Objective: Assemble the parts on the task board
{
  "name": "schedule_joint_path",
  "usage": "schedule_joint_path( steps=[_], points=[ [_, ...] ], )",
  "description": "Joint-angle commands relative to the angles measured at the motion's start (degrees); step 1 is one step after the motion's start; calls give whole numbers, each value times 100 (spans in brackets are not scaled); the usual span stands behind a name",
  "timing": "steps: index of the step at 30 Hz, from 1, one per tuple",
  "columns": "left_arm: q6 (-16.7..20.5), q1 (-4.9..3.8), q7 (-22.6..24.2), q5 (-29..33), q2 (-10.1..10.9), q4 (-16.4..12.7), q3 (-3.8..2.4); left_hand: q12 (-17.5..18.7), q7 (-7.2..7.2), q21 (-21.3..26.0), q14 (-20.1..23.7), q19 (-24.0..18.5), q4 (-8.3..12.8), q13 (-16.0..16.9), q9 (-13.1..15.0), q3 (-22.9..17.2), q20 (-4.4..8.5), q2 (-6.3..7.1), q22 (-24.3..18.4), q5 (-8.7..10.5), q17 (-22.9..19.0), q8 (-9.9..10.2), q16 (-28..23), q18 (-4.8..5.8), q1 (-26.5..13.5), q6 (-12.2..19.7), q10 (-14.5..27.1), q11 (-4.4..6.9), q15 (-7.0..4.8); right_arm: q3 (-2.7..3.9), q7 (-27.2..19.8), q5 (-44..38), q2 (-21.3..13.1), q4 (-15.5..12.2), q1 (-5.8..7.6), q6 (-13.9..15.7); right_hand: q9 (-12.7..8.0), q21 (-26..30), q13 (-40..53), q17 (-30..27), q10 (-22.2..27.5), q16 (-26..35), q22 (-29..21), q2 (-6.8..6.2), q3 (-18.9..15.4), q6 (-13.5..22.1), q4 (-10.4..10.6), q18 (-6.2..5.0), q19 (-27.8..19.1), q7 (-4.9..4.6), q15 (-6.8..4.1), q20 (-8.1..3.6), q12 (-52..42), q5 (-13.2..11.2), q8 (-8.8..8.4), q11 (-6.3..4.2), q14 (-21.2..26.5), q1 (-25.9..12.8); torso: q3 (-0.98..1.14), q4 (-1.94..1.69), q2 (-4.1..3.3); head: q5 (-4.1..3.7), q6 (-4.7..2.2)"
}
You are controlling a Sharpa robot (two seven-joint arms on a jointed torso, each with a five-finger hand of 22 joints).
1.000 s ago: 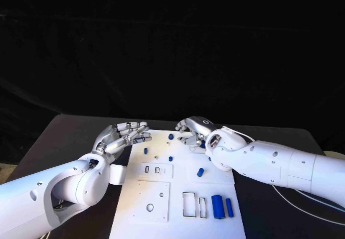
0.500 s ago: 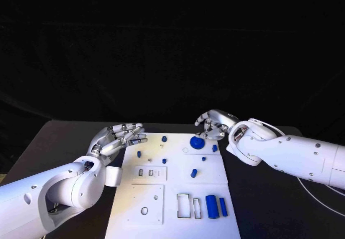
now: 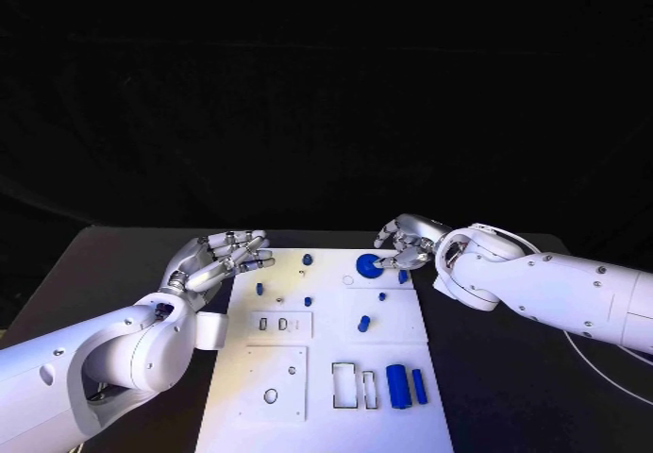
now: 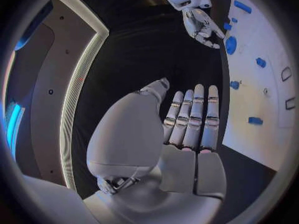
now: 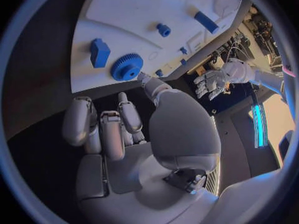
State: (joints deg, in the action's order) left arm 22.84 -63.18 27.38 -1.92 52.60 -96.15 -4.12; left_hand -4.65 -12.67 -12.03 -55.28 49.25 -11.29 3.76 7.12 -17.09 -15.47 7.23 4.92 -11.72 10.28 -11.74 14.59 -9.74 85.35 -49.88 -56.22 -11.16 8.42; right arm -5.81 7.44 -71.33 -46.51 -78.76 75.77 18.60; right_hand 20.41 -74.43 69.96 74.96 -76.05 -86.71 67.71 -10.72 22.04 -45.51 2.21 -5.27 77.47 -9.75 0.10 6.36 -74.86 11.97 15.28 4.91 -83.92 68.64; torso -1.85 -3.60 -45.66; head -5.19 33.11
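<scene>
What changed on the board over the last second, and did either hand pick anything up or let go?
The right hand pulled back from over the far middle of the task board to its far right corner, uncovering the blue gear lying there; it holds nothing. The camera also shifted. The left hand stayed open at the board's far left edge, and the other blue parts kept their places.

A robotics lab or demo booth: a black bench (image 3: 123, 255) carrying a white task board (image 3: 326, 377) stands before a black backdrop (image 3: 326, 104), with glowing light strips (image 4: 77, 89) and cabled equipment (image 5: 255, 27) around.
</scene>
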Motion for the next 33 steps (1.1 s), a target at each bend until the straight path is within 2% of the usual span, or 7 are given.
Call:
schedule_joint_path(
  steps=[1, 5, 14, 27, 31, 32, 33],
  points=[
    [-113, -7, 42, 21, -8, -9, -5, 16, -169, -11, 4, 27, -5, -7, -9, -26, 2, 33, -7, 9, 10, 21, -39, -79, -14, 32, 27, -15, 29, -3, 91, -46, 53, 57, -32, -237, 7, -35, 4, 458, -13, -20, 6, -21, -9, 26, 15, 46, 46, -7, 39, 7, -21, 16, 27, -7, -409, 43, -4, -1, 7, 5, 7],
    [-116, -7, 40, 21, -3, -10, -5, 16, -169, -11, 4, 27, -5, -7, -9, -26, 2, 33, -7, 9, 10, 21, -39, -79, -14, 32, 27, -15, 29, -7, 84, -60, 115, 116, -77, -236, 11, -50, 32, 481, -11, -29, 30, -13, -14, 43, 23, 50, 57, -11, 43, 11, -46, 28, 34, -3, -413, 57, -12, -17, 6, 1, 16],
    [-115, -7, 33, 21, 5, -7, -5, 23, -168, -8, 5, 27, 1, -6, -11, -39, 1, 36, -11, 8, 12, 25, -45, -79, -12, 32, 26, -15, 30, -14, 50, -104, 247, 209, -158, -207, 15, -69, 46, 510, -6, -40, 59, -4, -13, 52, 26, 55, 71, -14, 47, 14, -60, 39, 43, 0, -418, 75, -9, -7, 0, 53, 16],
    [-116, -7, 26, 21, 13, -7, -5, 23, -168, -8, 5, 27, 1, -6, -11, -39, 1, 36, -11, 8, 12, 25, -45, -79, -12, 32, 26, -15, 30, -20, 65, -266, 349, 316, -193, -149, 41, -144, 118, 572, -16, -65, 172, 54, 19, 17, 32, 76, 124, -13, 53, 22, -122, 50, 108, 2, -428, 143, -4, -5, 0, 61, 29],
    [-117, -7, 24, 21, 15, -7, -5, 23, -168, -8, 5, 27, 1, -6, -11, -39, 1, 36, -11, 8, 12, 25, -45, -79, -12, 32, 26, -15, 30, -21, 56, -547, 361, 332, -210, -97, 88, -218, 231, 613, -88, -81, 282, 112, 81, -133, 9, 95, 178, 12, 40, 18, -217, 47, 226, -19, -435, 223, -4, -9, 1, 57, 31],
    [-117, -7, 23, 21, 16, -7, -5, 23, -168, -8, 5, 27, 1, -6, -11, -39, 1, 36, -11, 8, 12, 25, -45, -79, -12, 32, 26, -15, 30, -21, 55, -615, 362, 331, -214, -81, 154, -306, 424, 657, -233, -97, 408, 185, 201, -362, -76, 117, 245, 71, 5, -5, -373, -83, 380, -69, -443, 374, -4, -9, 1, 57, 31],
    [-118, -7, 23, 21, 17, -6, -5, 23, -168, -8, 5, 27, 1, -6, -11, -39, 1, 36, -11, 8, 12, 25, -45, -79, -12, 32, 26, -15, 30, -21, 56, -684, 363, 329, -217, -64, 174, -323, 456, 662, -255, -99, 433, 194, 233, -412, -93, 122, 256, 90, -9, -15, -400, -101, 419, -85, -444, 395, -4, -9, 1, 57, 31]
  ],
)
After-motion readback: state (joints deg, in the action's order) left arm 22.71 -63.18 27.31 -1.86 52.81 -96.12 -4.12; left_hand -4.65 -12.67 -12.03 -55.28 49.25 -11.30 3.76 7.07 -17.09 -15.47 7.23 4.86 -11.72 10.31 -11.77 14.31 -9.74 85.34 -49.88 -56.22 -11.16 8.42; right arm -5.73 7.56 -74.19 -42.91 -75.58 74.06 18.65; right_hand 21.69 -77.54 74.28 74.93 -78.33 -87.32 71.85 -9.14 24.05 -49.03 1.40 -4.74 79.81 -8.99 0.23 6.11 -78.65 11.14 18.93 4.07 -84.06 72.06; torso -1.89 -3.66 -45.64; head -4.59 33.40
